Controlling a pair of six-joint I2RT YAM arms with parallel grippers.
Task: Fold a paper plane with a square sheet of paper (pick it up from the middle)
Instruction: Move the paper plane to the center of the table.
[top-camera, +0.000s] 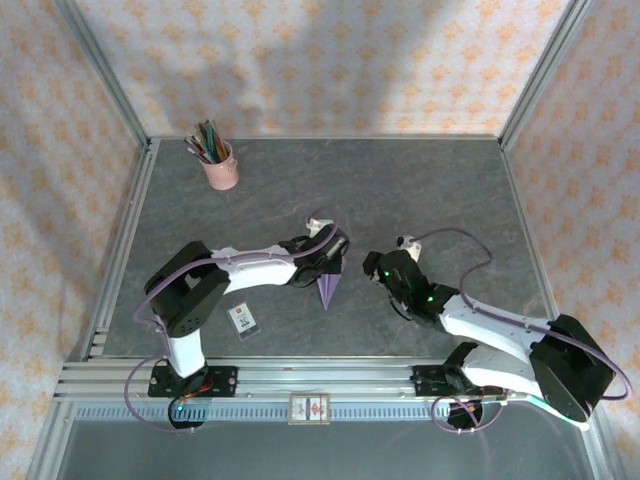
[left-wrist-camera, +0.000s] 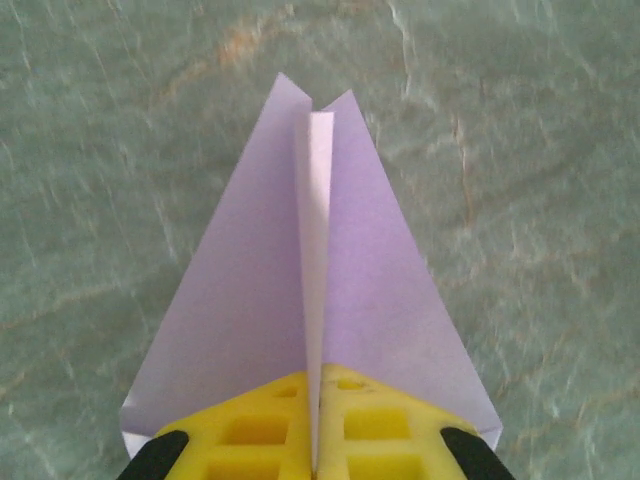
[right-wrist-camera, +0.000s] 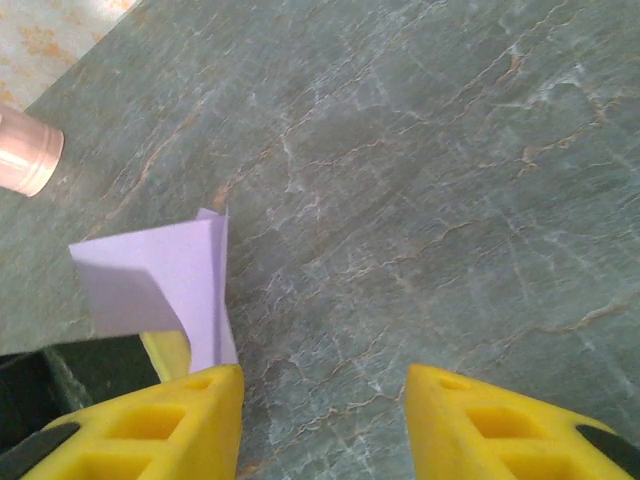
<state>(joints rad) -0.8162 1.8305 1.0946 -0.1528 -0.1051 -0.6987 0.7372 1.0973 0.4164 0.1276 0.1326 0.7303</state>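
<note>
My left gripper (left-wrist-camera: 316, 445) pinches the paper plane (left-wrist-camera: 245, 290) along its middle; right gripper (right-wrist-camera: 322, 425) gapes empty; I'd lift gently, level

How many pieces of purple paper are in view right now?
1. The paper plane is near the middle of the table, its centre fold pinched in the left gripper. Another piece could be hidden under the arms.

Illumination is bright, diffuse and even. Broad soft shadows lie on the back wall (top-camera: 330, 60). The counter (left-wrist-camera: 540, 200) appears slightly blurred in the left wrist view, sharper in the right wrist view.
</note>
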